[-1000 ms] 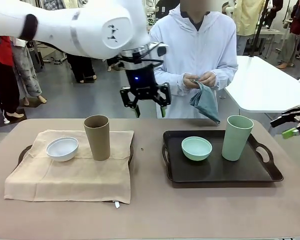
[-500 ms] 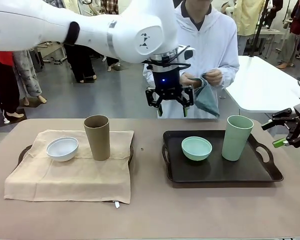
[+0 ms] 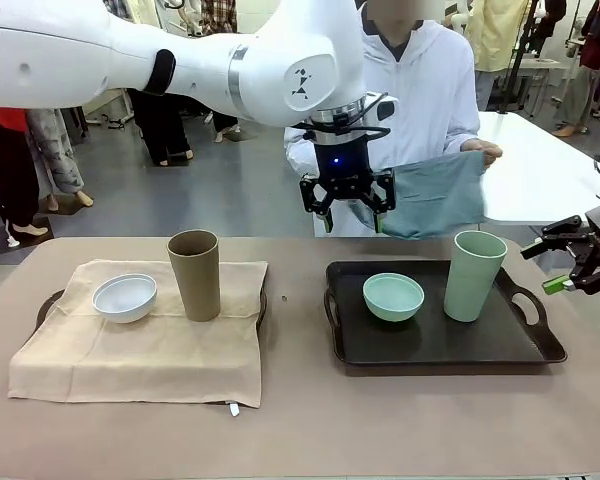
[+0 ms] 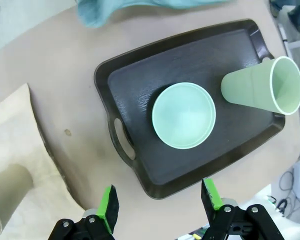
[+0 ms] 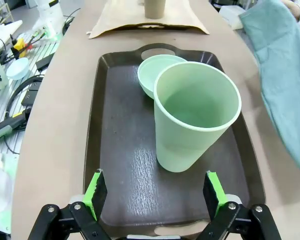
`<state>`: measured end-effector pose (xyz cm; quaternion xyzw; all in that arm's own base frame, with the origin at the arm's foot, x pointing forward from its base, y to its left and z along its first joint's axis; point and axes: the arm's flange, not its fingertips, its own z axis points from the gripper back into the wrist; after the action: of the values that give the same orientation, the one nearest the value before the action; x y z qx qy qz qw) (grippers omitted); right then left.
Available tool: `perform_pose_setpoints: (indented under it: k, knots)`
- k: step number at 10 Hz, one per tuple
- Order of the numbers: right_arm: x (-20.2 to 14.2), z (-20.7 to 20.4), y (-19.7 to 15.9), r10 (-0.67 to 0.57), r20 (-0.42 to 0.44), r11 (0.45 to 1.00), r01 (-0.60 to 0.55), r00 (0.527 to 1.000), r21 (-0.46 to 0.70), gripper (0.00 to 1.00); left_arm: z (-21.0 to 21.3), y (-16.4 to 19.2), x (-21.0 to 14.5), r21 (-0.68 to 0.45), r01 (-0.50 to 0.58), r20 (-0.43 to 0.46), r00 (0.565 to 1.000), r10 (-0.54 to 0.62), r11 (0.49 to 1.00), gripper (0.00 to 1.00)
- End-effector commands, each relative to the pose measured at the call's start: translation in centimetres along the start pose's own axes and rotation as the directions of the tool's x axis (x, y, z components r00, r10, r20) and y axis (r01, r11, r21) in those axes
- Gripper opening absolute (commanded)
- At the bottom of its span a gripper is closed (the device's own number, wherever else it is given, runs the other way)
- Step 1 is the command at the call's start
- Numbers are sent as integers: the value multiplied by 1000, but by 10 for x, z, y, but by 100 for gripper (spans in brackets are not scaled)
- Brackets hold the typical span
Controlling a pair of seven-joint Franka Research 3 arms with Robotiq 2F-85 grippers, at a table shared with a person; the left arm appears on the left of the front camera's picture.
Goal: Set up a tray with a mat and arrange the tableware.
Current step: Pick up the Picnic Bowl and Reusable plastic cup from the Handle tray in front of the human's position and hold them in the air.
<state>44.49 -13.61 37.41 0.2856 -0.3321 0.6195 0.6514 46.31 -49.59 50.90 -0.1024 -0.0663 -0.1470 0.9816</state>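
A mint green bowl (image 3: 393, 296) and a mint green cup (image 3: 474, 276) stand on a bare dark tray (image 3: 440, 350) at the right. On the left, a white bowl (image 3: 124, 297) and a brown cup (image 3: 194, 274) rest on a beige mat (image 3: 140, 350) that covers a second tray. My left gripper (image 3: 351, 222) hangs open and empty above the dark tray's near left corner; its wrist view looks down on the bowl (image 4: 183, 115). Beside that tray's right handle, my right gripper (image 3: 550, 266) stands open, facing the cup (image 5: 195, 115).
Across the table a person holds a teal cloth (image 3: 435, 195) spread out above the dark tray's far side, beyond my left gripper. A white table (image 3: 540, 170) stands behind on the right. Bare tabletop lies between the two trays.
My left arm has swung right, from above the table's middle to over the dark tray's near left corner. The person has unfolded the teal cloth. My right gripper has edged inward.
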Motion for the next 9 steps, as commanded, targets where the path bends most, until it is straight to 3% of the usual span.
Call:
perform_pose_setpoints:
  k: [1, 5, 7, 9]
  knots:
    - [2, -2, -7, 3, 0, 1000, -3, 1000, 26, 100, -2, 6, -1, -22, -33, -7, 999, 33, 999, 88]
    - [-8, -14, -43, -215, 3, 972, 214, 977, -101, 100, -16, 7, 4, 14, -13, 33, 999, 13, 1000, 88]
    - [-11, -14, -49, -230, -2, 966, 228, 973, -123, 100, -29, -4, 6, 18, 14, 16, 1000, -14, 1000, 88]
    - [-4, -31, -56, -157, -2, 984, 156, 988, -91, 100, -45, -17, 16, 14, -19, -10, 1000, 19, 1000, 88]
